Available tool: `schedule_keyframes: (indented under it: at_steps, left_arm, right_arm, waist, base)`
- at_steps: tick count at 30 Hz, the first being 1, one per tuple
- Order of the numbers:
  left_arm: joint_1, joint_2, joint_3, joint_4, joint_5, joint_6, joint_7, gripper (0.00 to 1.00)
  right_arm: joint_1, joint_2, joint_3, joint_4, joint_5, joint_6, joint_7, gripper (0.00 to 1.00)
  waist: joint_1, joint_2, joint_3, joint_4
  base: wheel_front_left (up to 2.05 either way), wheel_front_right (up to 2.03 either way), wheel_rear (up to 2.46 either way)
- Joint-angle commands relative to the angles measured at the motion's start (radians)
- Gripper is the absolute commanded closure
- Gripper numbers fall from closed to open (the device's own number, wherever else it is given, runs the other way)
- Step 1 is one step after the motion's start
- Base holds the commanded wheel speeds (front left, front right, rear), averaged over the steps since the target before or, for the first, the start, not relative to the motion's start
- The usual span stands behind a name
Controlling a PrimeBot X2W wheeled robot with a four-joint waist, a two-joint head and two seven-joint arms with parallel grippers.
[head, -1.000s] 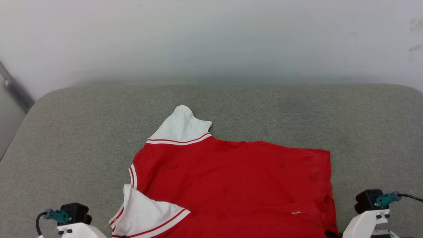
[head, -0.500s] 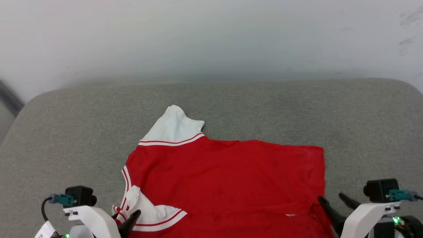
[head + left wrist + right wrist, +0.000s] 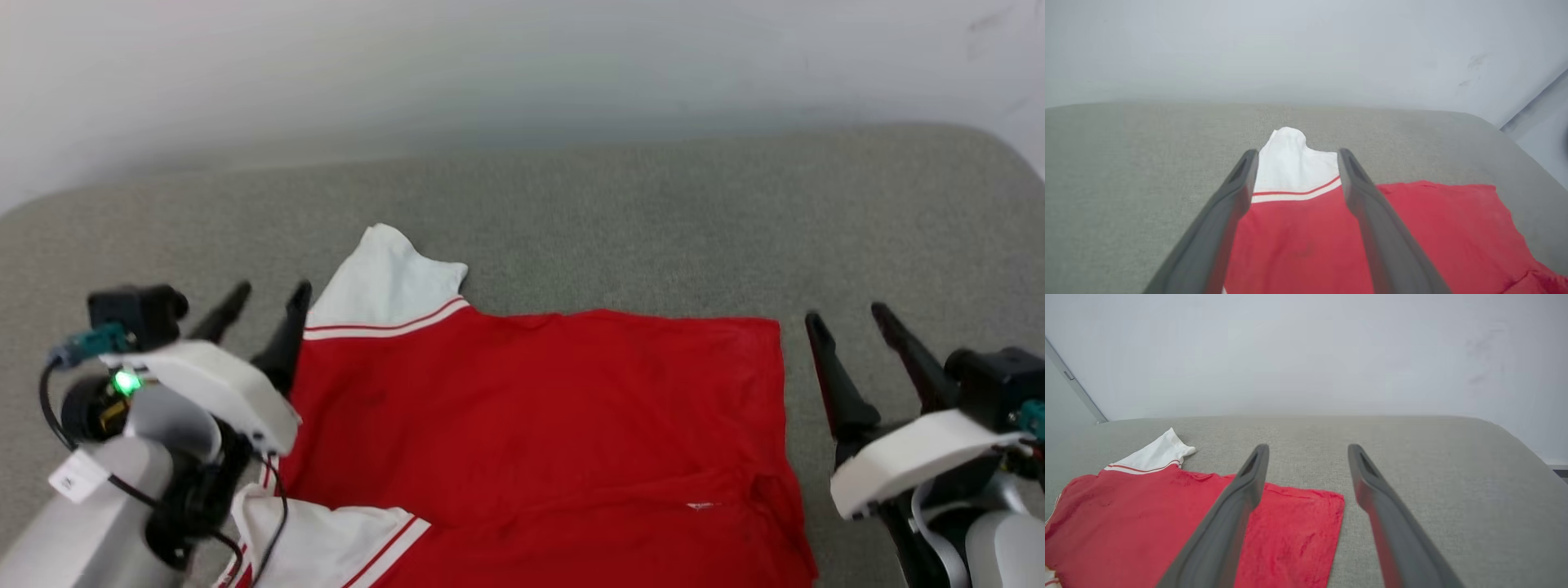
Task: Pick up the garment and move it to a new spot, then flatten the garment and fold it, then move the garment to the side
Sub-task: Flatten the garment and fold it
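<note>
Flattening looks done: the spread left gripper (image 3: 271,292) and right gripper (image 3: 844,314) should next pinch the garment (image 3: 531,408) corners to fold.

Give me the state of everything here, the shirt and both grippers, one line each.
garment: lying spread on the grey cushion, lettering not showing, held by neither gripper.
left gripper: open, holding nothing, at the garment's left edge.
right gripper: open, holding nothing, beside the garment's right edge.
</note>
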Motion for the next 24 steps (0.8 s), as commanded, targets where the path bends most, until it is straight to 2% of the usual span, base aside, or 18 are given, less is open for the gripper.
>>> schedule_keyframes:
  at_steps: [1,5,9,11,17,22,24]
  left_arm:
    - [-0.048,-0.002,0.009,0.003,0.025,0.001,-0.025,0.0]
    - [-0.159,0.006,0.017,0.012,0.073,-0.009,-0.044,0.0]
    - [-0.244,0.021,0.025,0.042,0.079,-0.029,-0.015,0.0]
    - [-0.303,0.032,0.027,0.07,0.066,-0.055,0.02,0.0]
    - [-0.457,0.09,0.021,0.183,-0.001,-0.138,0.221,0.0]
    - [-0.551,0.144,-0.016,0.272,-0.046,-0.184,0.449,0.0]
    - [-0.577,0.164,-0.031,0.295,-0.058,-0.188,0.531,0.0]
  right_arm:
    - [-0.04,0.016,0.004,-0.029,-0.017,0.0,-0.012,0.0]
    - [-0.087,0.039,0.01,-0.087,-0.047,0.0,-0.023,0.0]
    - [-0.114,0.054,0.014,-0.123,-0.061,0.0,-0.026,0.0]
    - [-0.127,0.06,0.015,-0.137,-0.07,0.0,-0.024,0.0]
    - [-0.148,0.076,0.028,-0.135,-0.06,0.0,-0.026,0.0]
    - [-0.133,0.08,0.026,-0.114,-0.045,0.0,-0.037,0.0]
    - [-0.127,0.081,0.028,-0.107,-0.026,0.0,-0.045,0.0]
  waist:
    - [0.0,0.0,0.094,-0.039]
    - [0.0,0.0,0.192,-0.071]
    - [0.0,0.0,0.25,-0.097]
    - [0.0,0.0,0.278,-0.117]
    - [0.0,0.0,0.331,-0.177]
    - [0.0,0.0,0.356,-0.212]
    - [0.0,0.0,0.366,-0.222]
  base:
    - [0.0,0.0,0.0]
    - [0.0,0.0,0.0]
    - [0.0,0.0,0.0]
    - [0.0,0.0,0.0]
    - [0.0,0.0,0.0]
    - [0.0,0.0,0.0]
    - [0.0,0.0,0.0]
